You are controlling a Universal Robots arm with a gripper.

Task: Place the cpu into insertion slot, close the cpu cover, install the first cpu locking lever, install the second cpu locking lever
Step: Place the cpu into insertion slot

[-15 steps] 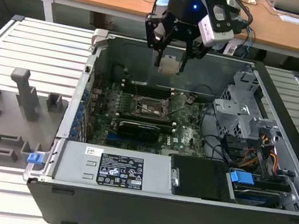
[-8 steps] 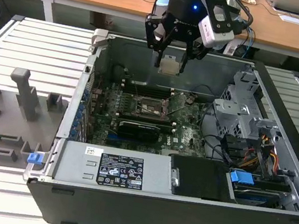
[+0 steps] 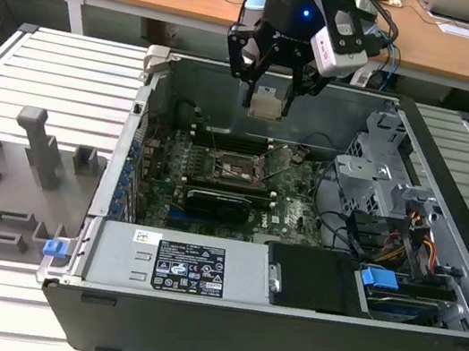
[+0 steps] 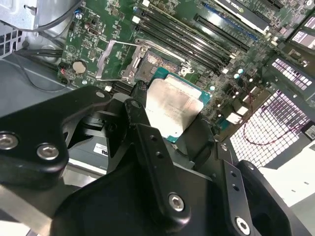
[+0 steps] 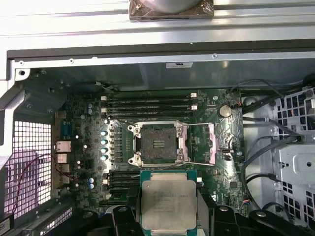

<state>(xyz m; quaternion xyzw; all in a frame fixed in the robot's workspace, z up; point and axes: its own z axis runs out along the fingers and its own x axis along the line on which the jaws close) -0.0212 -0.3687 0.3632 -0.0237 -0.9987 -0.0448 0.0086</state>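
Stage of CPU installation: first step in progress. The end effector (image 3: 267, 106) hangs over the open case (image 3: 277, 347), which stands on the slatted desk (image 3: 62, 72). Its fingers are closed on two opposite edges of the cpu (image 5: 169, 204), held flat with the metal top upward and clear of the board (image 5: 88, 142) (in the exterior view it sits about level with the case's upper rim).

The slot (image 5: 158, 142) lies bare, dark centre exposed, with nothing seated in it. In the first wrist view the chip appears just short of the slot rather than directly over it, though the camera angle may account for part of that offset. The cover (image 5: 201, 143) is swung open beside the slot, its window frame lying over the board away from the socket.

Progress, as judged from these views: the chip is picked up and carried to the case but not placed. Seating, closing the cover and both lockings are all outstanding.
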